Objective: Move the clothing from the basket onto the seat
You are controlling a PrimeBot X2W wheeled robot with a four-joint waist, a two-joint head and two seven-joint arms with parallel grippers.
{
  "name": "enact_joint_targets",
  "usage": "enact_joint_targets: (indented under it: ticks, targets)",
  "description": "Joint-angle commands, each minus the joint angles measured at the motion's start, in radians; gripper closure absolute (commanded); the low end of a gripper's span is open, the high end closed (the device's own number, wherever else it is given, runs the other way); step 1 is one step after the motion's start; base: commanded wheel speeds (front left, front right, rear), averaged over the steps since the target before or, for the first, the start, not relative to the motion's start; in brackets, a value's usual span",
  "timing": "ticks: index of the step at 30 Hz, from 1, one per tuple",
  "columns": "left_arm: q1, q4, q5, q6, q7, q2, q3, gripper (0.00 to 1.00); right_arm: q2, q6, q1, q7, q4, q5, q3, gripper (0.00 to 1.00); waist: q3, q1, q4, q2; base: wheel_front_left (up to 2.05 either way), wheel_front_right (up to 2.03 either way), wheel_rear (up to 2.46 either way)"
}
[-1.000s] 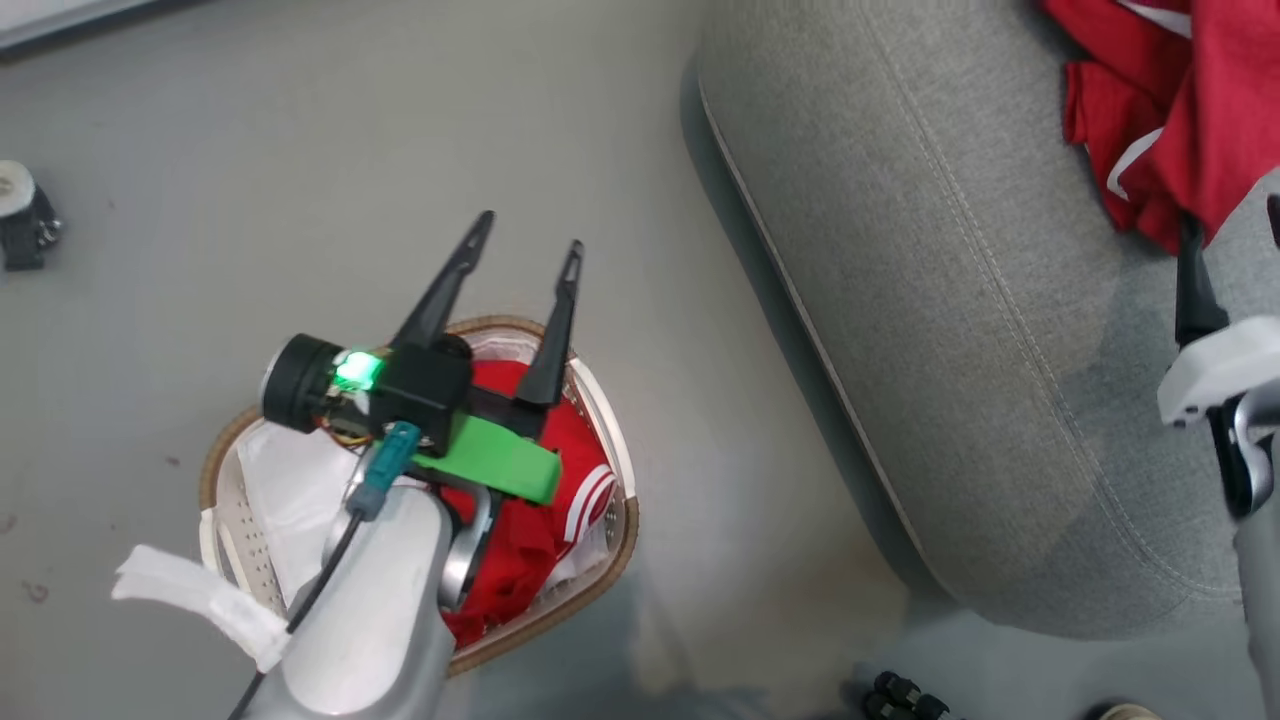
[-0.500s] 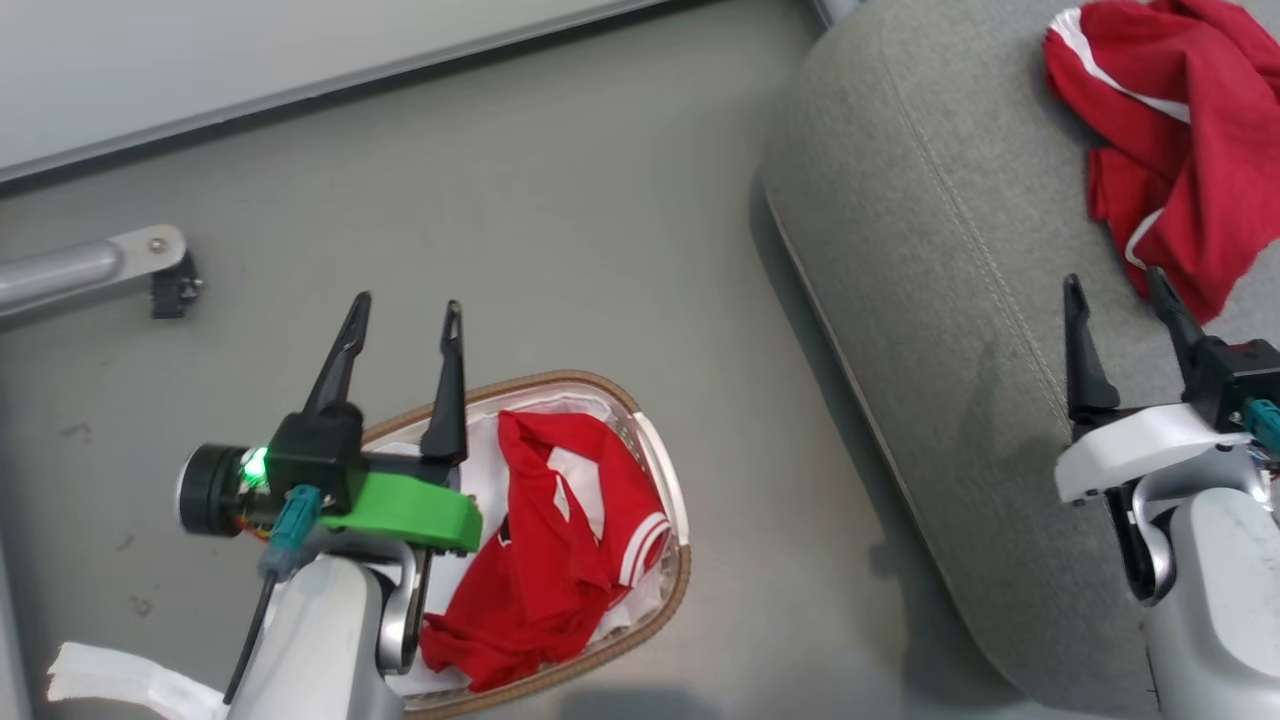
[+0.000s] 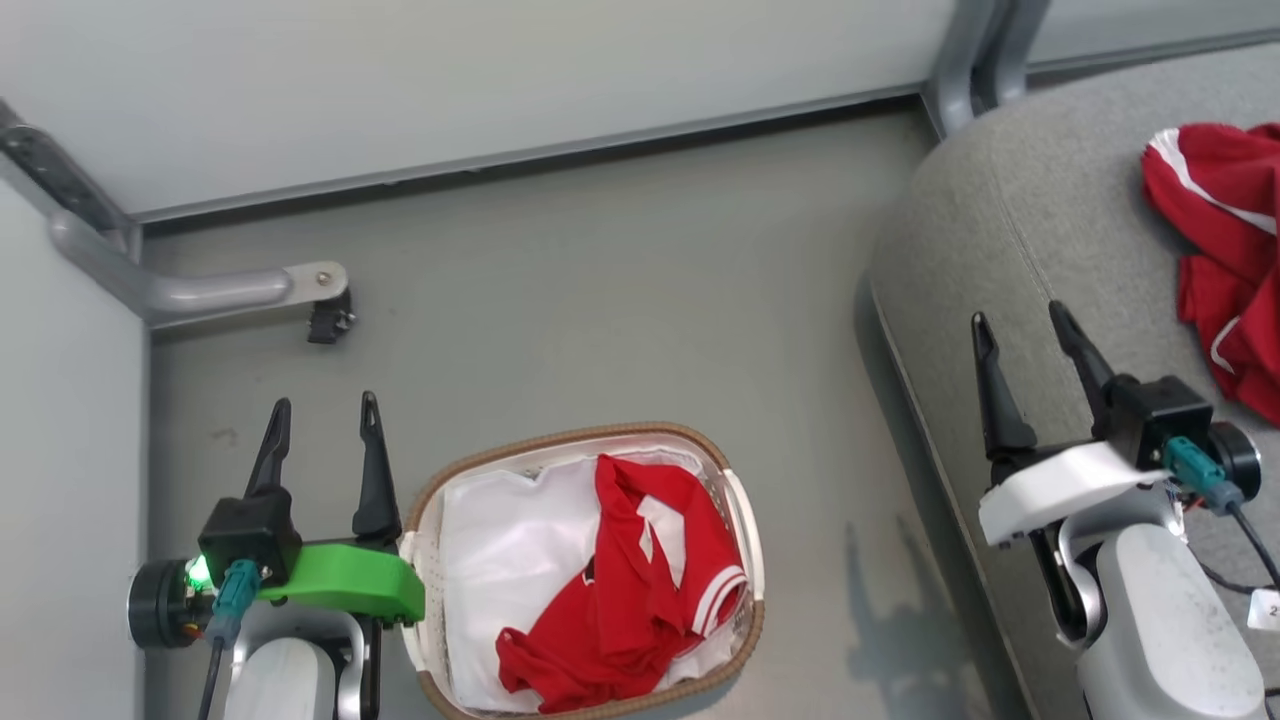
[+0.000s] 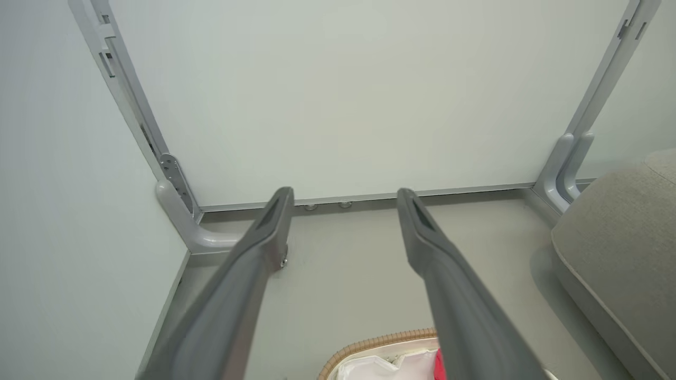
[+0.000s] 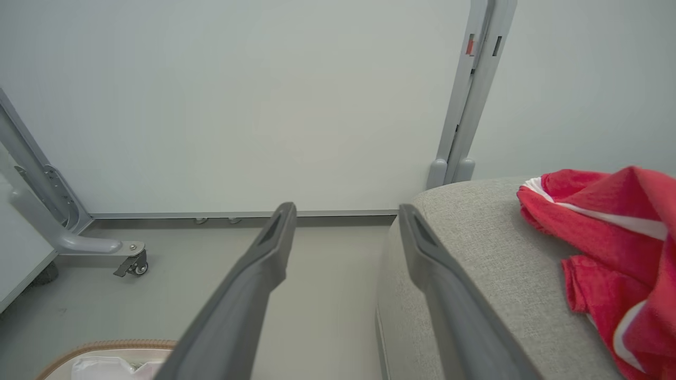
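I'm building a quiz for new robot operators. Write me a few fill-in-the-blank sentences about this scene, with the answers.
The clothing in the basket is ____ with white trim.
Both the left gripper and the right gripper are ____.
Other clothes lie on the grey ____.
Missing words: red; open; seat.

Matt woven grey fabric seat, soft red cloth clothing, white plastic basket — brown woven rim, smooth matt floor
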Motion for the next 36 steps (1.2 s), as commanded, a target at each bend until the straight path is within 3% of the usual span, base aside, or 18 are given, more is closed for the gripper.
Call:
enact_joint_targets:
  ticks: [1, 20, 30, 36]
  targets:
    - [0.026, 0.002, -0.004, 0.005, 0.001, 0.001, 0.001, 0.00, 0.001, -0.001, 0.035, -0.002, -0.003, 0.007, -0.001, 0.00, -0.063, 0.0000, 0.058, 0.0000, 0.00, 0.00, 0.00]
    - [0.131, -0.017, -0.060, 0.014, 0.001, 0.002, -0.006, 0.00, 0.020, -0.001, 0.124, -0.002, 0.014, 0.011, 0.011, 0.00, -0.121, 0.0000, 0.056, 0.0000, 0.00, 0.00, 0.00]
    - [0.036, 0.060, -0.097, -0.037, 0.001, 0.002, -0.126, 0.00, 0.022, -0.001, 0.040, -0.002, -0.039, 0.013, 0.045, 0.00, 0.011, 0.0000, -0.005, 0.0000, 0.00, 0.00, 0.00]
    - [-0.079, 0.186, -0.142, -0.049, 0.001, 0.002, -0.243, 0.00, 0.022, -0.001, -0.037, -0.002, -0.098, 0.027, 0.092, 0.00, 0.137, 0.0000, -0.073, 0.0000, 0.00, 0.00, 0.00]
